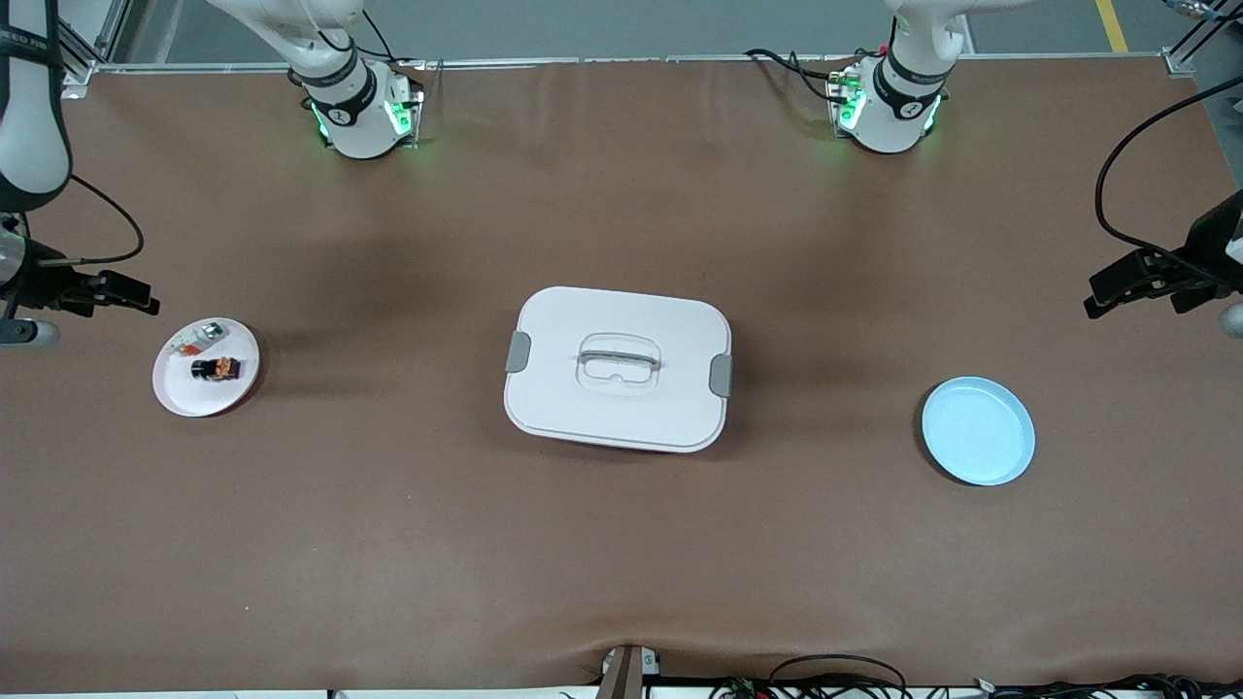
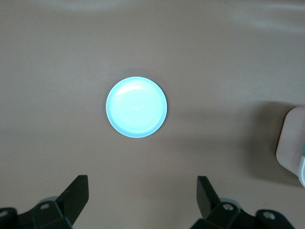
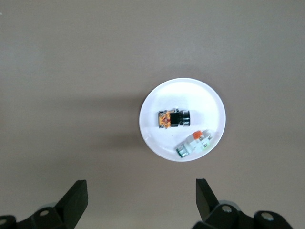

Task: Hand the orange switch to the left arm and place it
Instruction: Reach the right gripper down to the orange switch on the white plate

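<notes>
The orange switch (image 1: 216,368), a tiny pale silvery part with a red-orange bit, lies on a small white plate (image 1: 184,390) toward the right arm's end of the table; it also shows in the right wrist view (image 3: 173,119). My right gripper (image 1: 121,291) is open and empty, in the air beside that plate at the table's end; the right wrist view shows its fingers spread (image 3: 141,200). My left gripper (image 1: 1117,289) is open and empty, in the air at the left arm's end; its fingers show spread in the left wrist view (image 2: 143,198). The white box (image 1: 619,369) sits mid-table.
A black cylinder with an orange end (image 1: 202,338) shares the white plate (image 3: 152,129) with the switch. An empty light blue plate (image 1: 978,430) lies toward the left arm's end, below my left gripper's camera (image 2: 137,107). Cables run along the table's front edge.
</notes>
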`<state>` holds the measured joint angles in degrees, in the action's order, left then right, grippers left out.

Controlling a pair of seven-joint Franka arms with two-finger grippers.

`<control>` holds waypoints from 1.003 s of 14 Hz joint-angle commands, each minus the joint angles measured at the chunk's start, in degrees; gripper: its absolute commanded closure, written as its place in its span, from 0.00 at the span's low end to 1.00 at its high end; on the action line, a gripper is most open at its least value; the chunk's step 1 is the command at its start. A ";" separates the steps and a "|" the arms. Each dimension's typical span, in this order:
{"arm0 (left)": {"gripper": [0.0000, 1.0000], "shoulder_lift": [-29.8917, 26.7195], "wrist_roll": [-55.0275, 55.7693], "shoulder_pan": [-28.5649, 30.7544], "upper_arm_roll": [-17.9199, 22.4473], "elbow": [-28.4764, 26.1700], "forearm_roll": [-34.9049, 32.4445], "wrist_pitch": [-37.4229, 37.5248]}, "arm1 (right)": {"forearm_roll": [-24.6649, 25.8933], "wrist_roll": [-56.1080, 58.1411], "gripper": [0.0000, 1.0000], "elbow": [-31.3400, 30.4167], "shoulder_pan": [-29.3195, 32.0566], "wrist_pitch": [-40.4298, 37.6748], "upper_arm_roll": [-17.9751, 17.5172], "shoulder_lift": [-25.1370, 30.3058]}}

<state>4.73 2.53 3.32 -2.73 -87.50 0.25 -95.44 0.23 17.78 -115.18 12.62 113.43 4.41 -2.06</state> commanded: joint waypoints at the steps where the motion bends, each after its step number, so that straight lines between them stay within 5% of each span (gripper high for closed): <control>1: 0.00 -0.25 -0.86 0.28 -0.17 0.23 0.01 0.60 | 2.66 0.76 0.00 -6.17 0.82 8.09 -0.81 1.63; 14: 0.00 -0.25 -0.95 0.45 -0.17 0.23 -0.08 0.60 | 2.67 3.49 0.00 -16.12 4.78 39.83 -0.81 -14.71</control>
<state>4.73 2.53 3.35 -2.72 -87.50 0.25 -95.44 2.40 20.49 -131.07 16.10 150.45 4.40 -14.83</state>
